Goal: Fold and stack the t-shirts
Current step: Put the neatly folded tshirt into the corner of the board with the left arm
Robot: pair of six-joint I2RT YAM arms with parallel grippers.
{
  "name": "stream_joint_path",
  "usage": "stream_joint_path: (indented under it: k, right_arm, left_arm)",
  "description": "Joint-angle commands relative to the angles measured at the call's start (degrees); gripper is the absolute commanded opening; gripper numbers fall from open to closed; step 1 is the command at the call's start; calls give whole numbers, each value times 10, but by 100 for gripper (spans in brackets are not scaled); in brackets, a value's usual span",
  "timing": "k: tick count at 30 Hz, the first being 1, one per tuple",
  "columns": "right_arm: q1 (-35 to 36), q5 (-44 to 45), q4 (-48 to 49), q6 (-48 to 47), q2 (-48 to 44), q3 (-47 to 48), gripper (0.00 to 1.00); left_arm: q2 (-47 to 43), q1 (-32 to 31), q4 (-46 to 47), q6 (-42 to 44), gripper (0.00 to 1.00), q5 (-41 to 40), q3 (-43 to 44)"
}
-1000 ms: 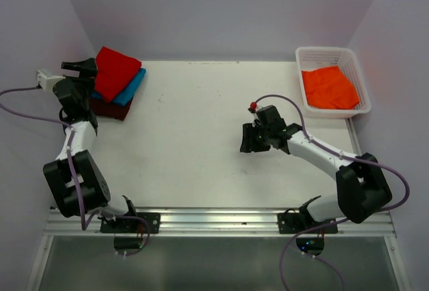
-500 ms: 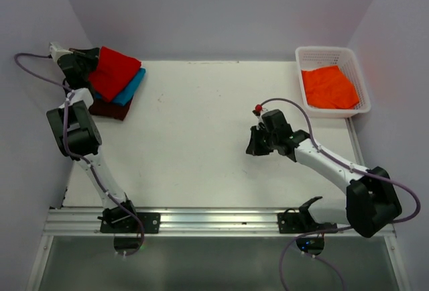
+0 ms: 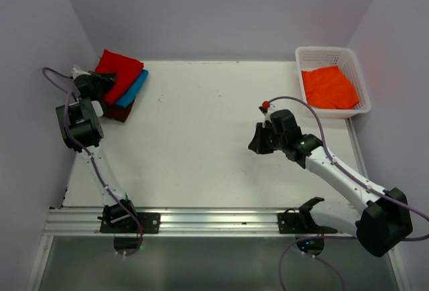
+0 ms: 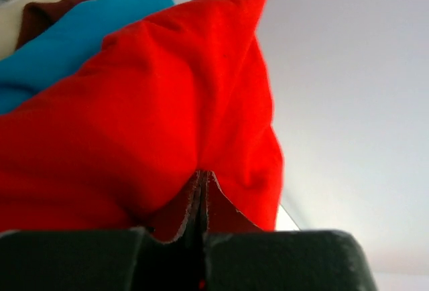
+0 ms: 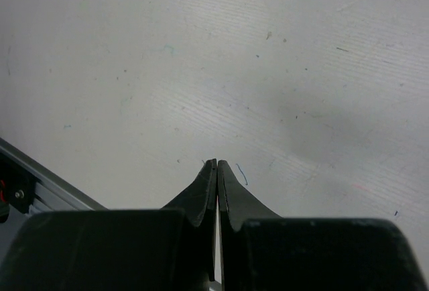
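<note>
The folded stack sits in the bench's far left corner: the red shirt on top, the teal shirt under it, the maroon shirt at the bottom. The three lie askew, each edge showing past the next. The left gripper is at the red shirt's left side, pressed together. A crease in the cloth runs up from its tips, so it appears to pinch a fold, though the bite itself is not clearly visible.

The right gripper is pressed together on nothing, over bare bench, well apart from the basket, where the orange shirt lies crumpled.

The main risk is on the left. If that gripper pulls away without letting go, the red shirt would probably slide off the uneven stack or fall open, and the teal one might shift with it.

On the right, the gripper must spread before it reaches in. The basket looks light, so a grab that also catches its lattice could lift or drag it along with the shirt.
</note>
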Motion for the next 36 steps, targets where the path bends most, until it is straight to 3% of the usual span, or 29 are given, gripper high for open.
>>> stream_joint_path:
  k: [1, 2, 3, 5, 6, 7, 8, 10, 13, 18, 21, 24, 25, 32, 36]
  right_arm:
    - [1, 16, 5, -5, -26, 12, 0]
    - [1, 15, 6, -3, -29, 13, 0]
    - [2, 19, 9, -3, -41, 14, 2]
    - [1, 27, 12, -4, -53, 21, 18]
    - [0, 32, 10, -5, -61, 24, 29]
    - [0, 38, 12, -5, -75, 30, 39]
    - [1, 37, 10, -7, -80, 34, 54]
    - [1, 41, -5, -11, -88, 53, 71]
    - [0, 47, -33, -19, -88, 76, 74]
    - [1, 56, -77, -30, -91, 82, 77]
    - [1, 79, -87, -27, -119, 54, 79]
    - [1, 92, -87, -13, -151, 38, 87]
    - [1, 92, -93, -10, -155, 38, 99]
    - [0, 129, -116, -4, -167, 45, 99]
    - [1, 138, -125, -5, -153, 56, 99]
  left_arm:
    - [-68, 0, 36, -30, 0, 43, -16]
    - [-110, -2, 47, -34, 6, 57, -9]
    - [-133, -5, 50, -35, 19, 61, -7]
    - [-210, -19, 52, -27, 94, 85, -6]
    - [-240, -34, 53, -22, 100, 93, -17]
    - [-270, -43, 55, -13, 100, 98, -27]
    - [-328, -56, 21, 27, 100, 113, -41]
    - [-421, -99, -84, 107, 100, 99, -78]
    - [-530, -176, -202, 201, 100, 47, -131]
    - [-639, -259, -322, 256, 100, 0, -278]
    - [-709, -268, -387, 282, 100, -19, -366]
    - [-785, -270, -423, 306, 100, -19, -434]
    - [-811, -270, -452, 315, 100, -21, -440]
    - [-853, -271, -510, 344, 100, 13, -474]
    - [-861, -270, -477, 336, 100, 28, -489]
